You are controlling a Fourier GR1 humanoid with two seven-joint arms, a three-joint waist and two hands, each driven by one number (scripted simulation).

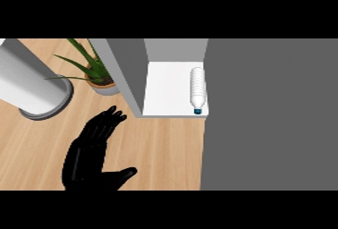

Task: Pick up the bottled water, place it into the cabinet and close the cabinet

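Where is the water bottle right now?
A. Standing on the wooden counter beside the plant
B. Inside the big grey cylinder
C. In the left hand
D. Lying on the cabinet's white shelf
D: the water bottle lies on its side on the white shelf inside the cabinet, cap toward the front edge, while the left hand is open over the counter, holding nothing.

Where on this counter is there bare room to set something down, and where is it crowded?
Bare wood lies between the left hand and the grey panel, in front of the cabinet. Inside, the white shelf is free left of the bottle. The far left is crowded: plant and grey cylinder.
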